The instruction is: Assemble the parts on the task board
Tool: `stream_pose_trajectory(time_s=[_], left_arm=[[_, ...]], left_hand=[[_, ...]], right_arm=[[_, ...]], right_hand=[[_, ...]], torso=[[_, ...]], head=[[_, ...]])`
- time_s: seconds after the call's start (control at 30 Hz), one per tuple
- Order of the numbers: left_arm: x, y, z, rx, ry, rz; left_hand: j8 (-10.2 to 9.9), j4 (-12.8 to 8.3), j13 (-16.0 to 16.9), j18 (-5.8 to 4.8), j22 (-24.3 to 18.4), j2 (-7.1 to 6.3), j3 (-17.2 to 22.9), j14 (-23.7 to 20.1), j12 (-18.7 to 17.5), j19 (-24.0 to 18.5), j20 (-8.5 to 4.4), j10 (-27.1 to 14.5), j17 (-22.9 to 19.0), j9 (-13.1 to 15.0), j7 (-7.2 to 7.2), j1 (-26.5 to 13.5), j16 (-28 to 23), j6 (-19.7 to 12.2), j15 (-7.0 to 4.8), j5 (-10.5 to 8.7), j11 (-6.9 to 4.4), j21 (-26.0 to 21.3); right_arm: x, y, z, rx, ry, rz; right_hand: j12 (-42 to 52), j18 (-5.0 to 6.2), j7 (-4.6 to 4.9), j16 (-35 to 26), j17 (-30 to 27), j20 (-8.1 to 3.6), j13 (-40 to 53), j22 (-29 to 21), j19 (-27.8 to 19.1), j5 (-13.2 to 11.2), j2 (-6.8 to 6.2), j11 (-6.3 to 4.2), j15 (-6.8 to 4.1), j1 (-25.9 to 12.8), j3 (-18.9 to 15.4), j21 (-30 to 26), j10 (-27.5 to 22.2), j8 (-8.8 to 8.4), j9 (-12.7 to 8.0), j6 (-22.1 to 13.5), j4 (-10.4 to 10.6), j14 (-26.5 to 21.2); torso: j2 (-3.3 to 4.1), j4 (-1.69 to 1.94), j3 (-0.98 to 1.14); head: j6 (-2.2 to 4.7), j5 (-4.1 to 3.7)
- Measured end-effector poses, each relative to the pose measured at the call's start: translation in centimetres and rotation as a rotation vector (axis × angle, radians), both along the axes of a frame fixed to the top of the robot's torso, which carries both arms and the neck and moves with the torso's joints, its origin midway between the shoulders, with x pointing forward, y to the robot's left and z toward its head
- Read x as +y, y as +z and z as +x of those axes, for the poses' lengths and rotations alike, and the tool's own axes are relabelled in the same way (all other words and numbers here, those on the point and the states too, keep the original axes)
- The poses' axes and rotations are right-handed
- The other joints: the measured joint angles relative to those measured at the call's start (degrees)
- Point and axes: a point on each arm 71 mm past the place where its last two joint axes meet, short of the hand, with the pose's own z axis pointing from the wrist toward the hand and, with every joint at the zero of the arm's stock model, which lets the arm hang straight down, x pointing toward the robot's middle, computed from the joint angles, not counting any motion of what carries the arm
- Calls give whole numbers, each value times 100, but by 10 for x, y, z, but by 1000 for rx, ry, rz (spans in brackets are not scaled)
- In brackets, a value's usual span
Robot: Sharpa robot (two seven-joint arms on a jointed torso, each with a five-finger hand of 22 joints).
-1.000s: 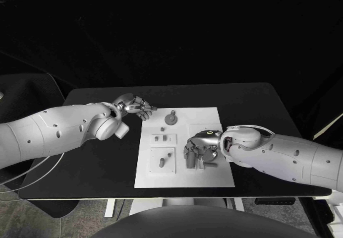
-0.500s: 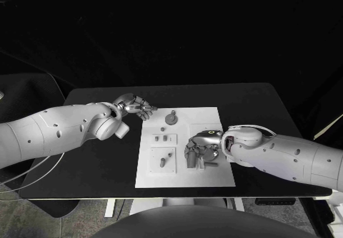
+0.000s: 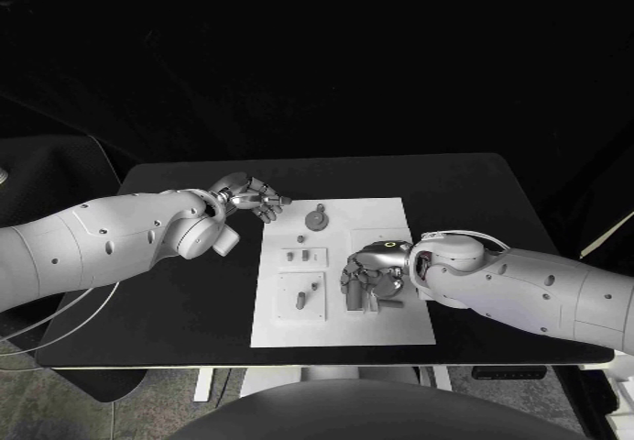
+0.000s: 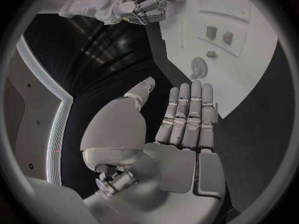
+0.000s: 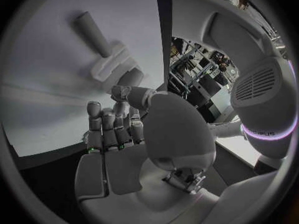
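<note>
The white task board (image 3: 397, 220) lies in the middle of the black table. Small grey parts sit on its left half: a round piece (image 3: 316, 219), two short pegs (image 3: 302, 258) and a slanted piece (image 3: 301, 296). My right hand (image 3: 368, 277) is low over the board's right half, fingers on a grey part (image 3: 356, 300). In the right wrist view its fingers (image 5: 112, 127) are bent around a grey cylinder, and the thumb reaches towards a pale block (image 5: 114, 64) carrying a grey peg (image 5: 92, 27). My left hand (image 3: 251, 196) hovers off the board's far left corner, fingers (image 4: 187, 114) straight, holding nothing.
Bare black table (image 3: 185, 293) surrounds the board on all sides. The left wrist view shows the board (image 4: 249, 74) with the round piece (image 4: 198, 64) and two small square parts (image 4: 219, 35) beyond my fingers, and the right hand (image 4: 140, 7) farther off.
</note>
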Motion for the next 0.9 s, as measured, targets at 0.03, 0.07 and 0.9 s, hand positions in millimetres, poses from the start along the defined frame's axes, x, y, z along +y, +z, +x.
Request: stream_pose_trajectory(time_s=[0.03,0.07,0.9], left_arm=[[0,0,0,0,0,0],[0,0,0,0,0,0],[1,0,1,2,3,3]], left_hand=[[0,0,0,-1,0,0,0,0,0,0,0,0,0,0,0,0,0,0,0,0,0,0],[0,0,0,0,0,0,0,0,0,0,0,0,0,0,0,0,0,0,0,0,0,0],[0,0,0,0,4,0,0,0,0,0,0,0,-4,0,0,0,0,0,0,0,0,0]], right_arm=[[0,0,0,1,0,0],[0,0,0,1,0,-1],[-3,-1,-2,14,-13,-28]], right_hand=[[-17,0,0,0,0,0,2,-4,0,-1,8,0,0,-8,14,0,-18,0,0,0,-6,0],[-23,0,0,0,0,0,2,-4,-23,-4,16,-11,0,-16,21,0,-33,-3,0,0,-12,-25],[-168,-90,-141,0,-8,-10,-195,-28,-255,-4,-158,40,63,-394,137,0,-326,-421,6,-722,-35,-268]], torso=[[0,0,-1],[0,0,-1],[1,1,-1]], head=[[0,0],[0,1],[0,-7]])
